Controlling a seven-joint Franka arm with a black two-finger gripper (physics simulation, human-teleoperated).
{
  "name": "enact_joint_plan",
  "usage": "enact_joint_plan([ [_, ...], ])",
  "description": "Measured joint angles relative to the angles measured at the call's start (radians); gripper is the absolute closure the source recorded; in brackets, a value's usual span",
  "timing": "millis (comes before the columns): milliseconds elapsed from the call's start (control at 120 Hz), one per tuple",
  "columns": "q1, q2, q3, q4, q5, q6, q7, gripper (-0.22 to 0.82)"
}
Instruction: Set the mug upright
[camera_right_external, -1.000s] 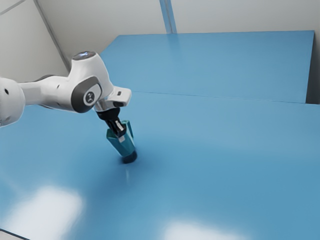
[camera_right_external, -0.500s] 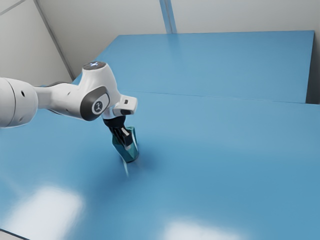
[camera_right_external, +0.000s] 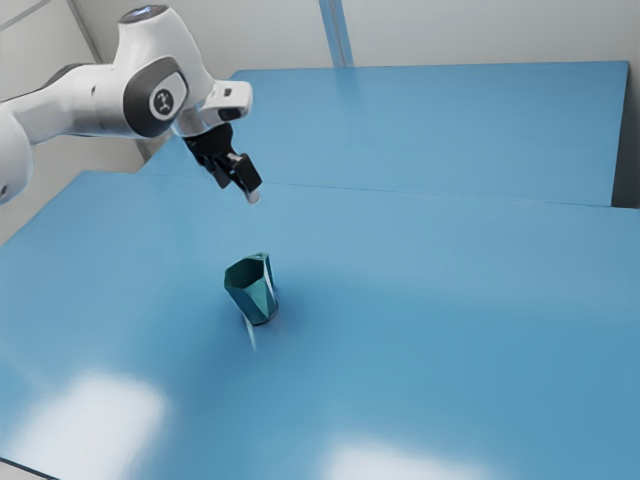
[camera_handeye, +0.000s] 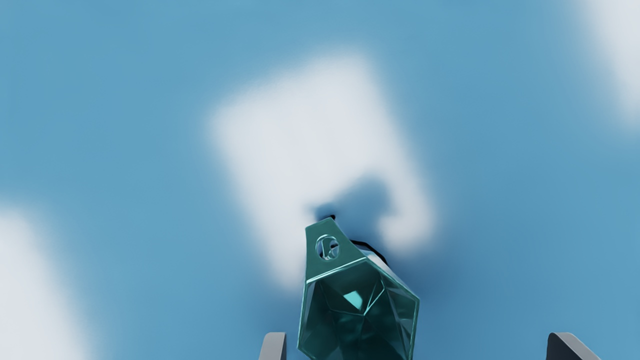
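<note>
Hovering above the blue table (camera_right_external: 450, 350), the black gripper (camera_right_external: 240, 189) is raised well clear of the teal mug (camera_right_external: 252, 294), with a stretch of open air between them. Its two fingers are released and spread wide apart, holding nothing. The mug stands upright on its base on the tabletop, mouth upward, below the gripper and a little toward the near side of the table in the exterior view. Angular facets shape its sides. The wrist view looks down into the mug's open mouth, whose rim (camera_handeye: 418, 300) has an angular outline, with dark green inner walls and one brighter patch inside. A flat, tapering handle (camera_handeye: 316, 265) with a round hole through it juts out from the rim. Seen from the hand, the mug lies in line with the space between the fingertips, nearer to one of them than to the other, and neither finger touches it. A soft shadow spreads over the tabletop beside the mug, partly across a broad white reflection. The white arm (camera_right_external: 95, 100) comes in from the exterior view's left, and behind the table rises a pale wall (camera_right_external: 480, 30) with a blue vertical strip (camera_right_external: 331, 35).
</note>
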Motion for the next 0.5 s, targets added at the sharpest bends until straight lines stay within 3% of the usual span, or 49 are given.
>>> enact_joint_plan([
  [175, -0.021, 0.002, 0.029, 0.14, 0.004, -0.128, -0.013, 0.02],
  [500, 0.008, 0.001, 0.03, 0.163, 0.002, -0.223, -0.028, 0.0],
])
